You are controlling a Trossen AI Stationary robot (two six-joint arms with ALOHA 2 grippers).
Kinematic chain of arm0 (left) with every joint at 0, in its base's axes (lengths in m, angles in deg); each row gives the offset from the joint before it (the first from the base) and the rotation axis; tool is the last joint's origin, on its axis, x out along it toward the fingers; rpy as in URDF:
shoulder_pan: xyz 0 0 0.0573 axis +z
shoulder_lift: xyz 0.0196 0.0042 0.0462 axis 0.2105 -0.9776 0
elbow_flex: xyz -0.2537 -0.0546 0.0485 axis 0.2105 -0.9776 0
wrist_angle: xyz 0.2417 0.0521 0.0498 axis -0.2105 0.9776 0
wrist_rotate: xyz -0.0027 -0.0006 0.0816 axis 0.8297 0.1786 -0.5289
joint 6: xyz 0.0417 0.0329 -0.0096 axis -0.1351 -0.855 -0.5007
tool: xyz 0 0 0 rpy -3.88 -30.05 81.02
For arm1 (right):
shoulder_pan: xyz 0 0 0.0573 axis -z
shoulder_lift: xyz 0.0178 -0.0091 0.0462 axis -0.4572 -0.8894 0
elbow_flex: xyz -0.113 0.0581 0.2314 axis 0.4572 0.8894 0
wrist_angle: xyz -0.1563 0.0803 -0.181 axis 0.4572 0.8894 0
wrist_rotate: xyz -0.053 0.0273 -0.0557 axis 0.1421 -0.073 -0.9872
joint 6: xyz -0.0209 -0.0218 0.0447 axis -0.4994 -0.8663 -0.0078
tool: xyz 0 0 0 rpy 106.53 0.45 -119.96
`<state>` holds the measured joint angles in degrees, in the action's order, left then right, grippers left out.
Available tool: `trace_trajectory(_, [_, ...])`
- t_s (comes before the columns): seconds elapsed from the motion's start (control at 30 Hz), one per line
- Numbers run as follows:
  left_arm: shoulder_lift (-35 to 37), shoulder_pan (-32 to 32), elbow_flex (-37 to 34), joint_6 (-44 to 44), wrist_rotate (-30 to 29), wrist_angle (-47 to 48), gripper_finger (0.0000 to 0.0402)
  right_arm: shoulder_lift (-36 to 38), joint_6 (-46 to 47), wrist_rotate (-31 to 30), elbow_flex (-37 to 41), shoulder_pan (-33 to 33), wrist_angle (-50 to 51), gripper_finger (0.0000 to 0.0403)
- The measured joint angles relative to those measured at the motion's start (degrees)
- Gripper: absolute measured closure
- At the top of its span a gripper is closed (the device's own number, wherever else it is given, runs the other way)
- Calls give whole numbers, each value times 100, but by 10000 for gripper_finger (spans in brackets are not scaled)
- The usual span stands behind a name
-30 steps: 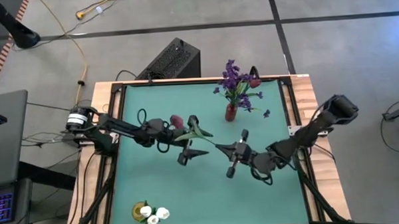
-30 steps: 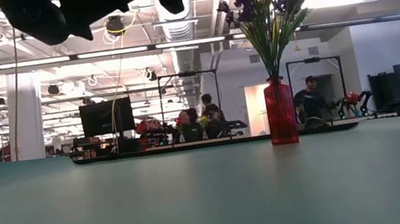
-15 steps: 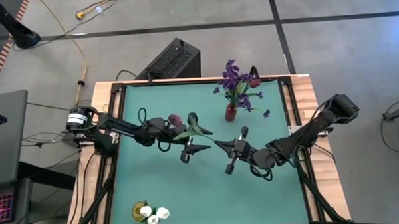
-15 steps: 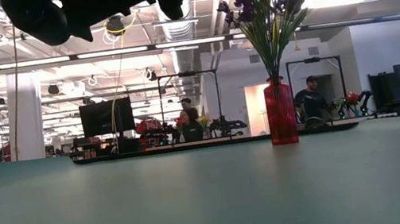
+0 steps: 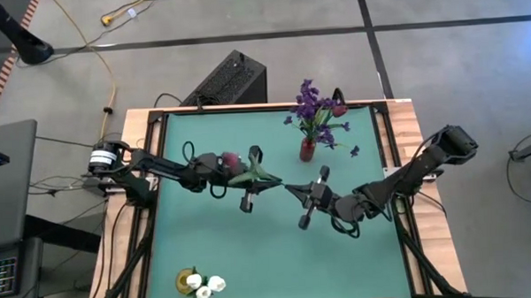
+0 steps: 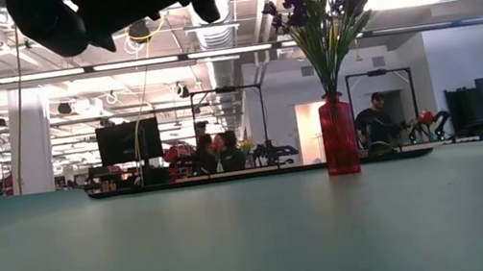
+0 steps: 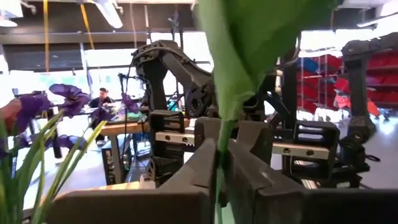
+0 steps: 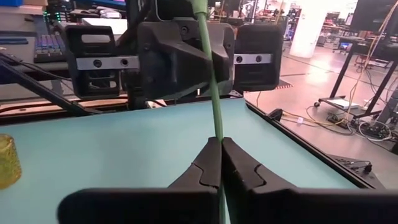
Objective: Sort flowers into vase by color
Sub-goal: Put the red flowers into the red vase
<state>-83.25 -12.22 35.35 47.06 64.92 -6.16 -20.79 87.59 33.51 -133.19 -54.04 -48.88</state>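
A dark red tulip flower (image 5: pixel 233 159) with a green stem and leaves (image 5: pixel 263 173) hangs level over the middle of the table, held between my two grippers. My left gripper (image 5: pixel 268 182) is shut on its stem by the leaves. Facing it from the right, my right gripper (image 5: pixel 289 189) is shut on the stem's lower end. At the far right, a red vase (image 5: pixel 308 150) holds purple sprigs (image 5: pixel 315 105) and a red bud. At the near left edge stands a yellow vase (image 5: pixel 185 279) with white tulips (image 5: pixel 206 289). My left gripper pinches the stem (image 7: pixel 219 163) between its two shut fingers, just below the leaf (image 7: pixel 239 56). It comes level from the table's left, along the stem. The flower is clear of the table. My right gripper pinches the stem's lower end (image 8: pixel 217 132) between its shut fingertips, level from the table's right and in line with the stem. The stem runs straight on to my left gripper (image 8: pixel 180 56), clear of the table.
The green tabletop (image 5: pixel 251 247) is bare between the two vases. In the low view the red vase (image 6: pixel 339 135) stands just right of centre, with people in the room behind. A black box (image 5: pixel 232 79) sits on the floor beyond the far edge.
My left gripper has shut its fingers on the flower's stem, taking hold beside the leaves. My right gripper has kept its hold on the stem's end. The flower stays level and clear of the table.
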Motion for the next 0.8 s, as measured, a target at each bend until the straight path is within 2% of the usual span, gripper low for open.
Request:
trace_trajectory(0.4, [0, 19, 0, -385, -12, 34, 401, -2, -115, -14, 0, 74, 12, 313])
trace_trajectory(0.6, [2, 120, 9, -657, -418, 103, 401, 172, -325, -55, 0, -4, 193, 238])
trace_trajectory(0.7, [2, 283, 158, -676, -426, 558, 401, 472, 44, -296, -4, -101, 873, 185])
trace_trajectory(0.8, [2, 472, 373, -693, -428, 1115, 401, 857, 952, -357, -4, -181, 2213, 139])
